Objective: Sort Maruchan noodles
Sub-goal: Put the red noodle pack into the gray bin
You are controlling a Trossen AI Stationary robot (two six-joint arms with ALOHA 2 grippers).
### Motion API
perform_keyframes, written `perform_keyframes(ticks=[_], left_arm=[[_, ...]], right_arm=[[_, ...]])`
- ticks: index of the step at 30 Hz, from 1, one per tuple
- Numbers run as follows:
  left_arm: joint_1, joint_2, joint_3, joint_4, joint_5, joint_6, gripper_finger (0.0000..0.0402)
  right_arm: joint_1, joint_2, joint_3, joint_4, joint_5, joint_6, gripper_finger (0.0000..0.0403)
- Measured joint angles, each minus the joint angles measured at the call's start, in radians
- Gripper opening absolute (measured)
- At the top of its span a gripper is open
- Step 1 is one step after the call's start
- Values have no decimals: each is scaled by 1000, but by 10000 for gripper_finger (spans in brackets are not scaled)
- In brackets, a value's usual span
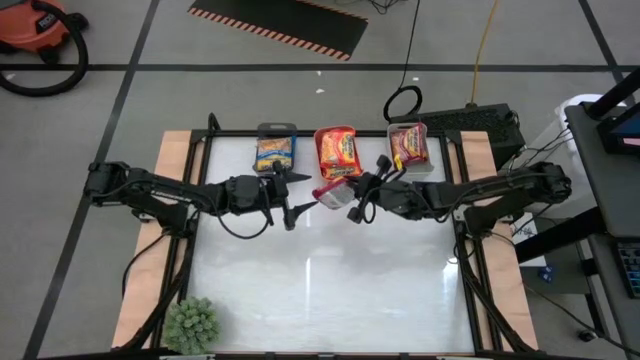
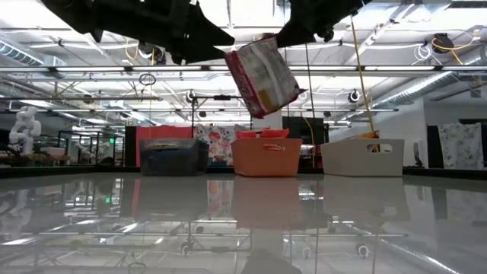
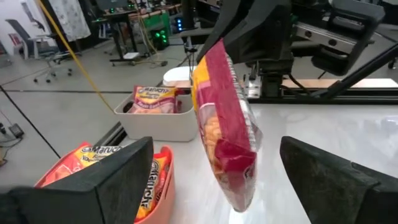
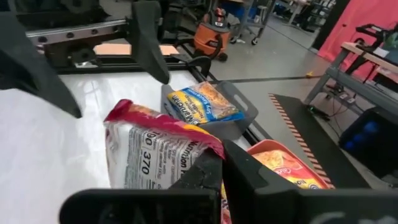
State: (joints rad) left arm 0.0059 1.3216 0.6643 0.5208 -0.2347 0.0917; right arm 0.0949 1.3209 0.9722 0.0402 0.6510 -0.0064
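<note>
Red-silver crinkly plastic noodle packet (image 1: 334,193) hanging mid-air, pinched shut in right gripper (image 1: 357,200); left gripper (image 1: 294,194) wide open alongside, empty, apparently for a handover

You have a glossy white table (image 1: 330,290) framed by bare wooden edges. Along its far edge stand three bins in a row: a dark grey bin (image 1: 276,150), an orange bin (image 1: 338,152) in the middle, and a pale grey bin (image 1: 409,148). Each holds noodle packets. At the near left corner sits a small spiky green plant (image 1: 190,325), well apart from the bins.
</note>
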Motion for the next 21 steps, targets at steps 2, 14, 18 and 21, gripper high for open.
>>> perform_keyframes(ticks=[2,14,18,21], left_arm=[[2,0,0,0,2,1,356],[-2,0,0,0,27,-59,356],[-21,0,0,0,27,-74,356],[-37,0,0,0,26,-80,356]], right_arm=[[-4,0,0,0,0,13,0],[-2,0,0,-1,-2,64,0],[-2,0,0,-17,-2,98,0],[-2,1,-11,-6,-2,101,0]])
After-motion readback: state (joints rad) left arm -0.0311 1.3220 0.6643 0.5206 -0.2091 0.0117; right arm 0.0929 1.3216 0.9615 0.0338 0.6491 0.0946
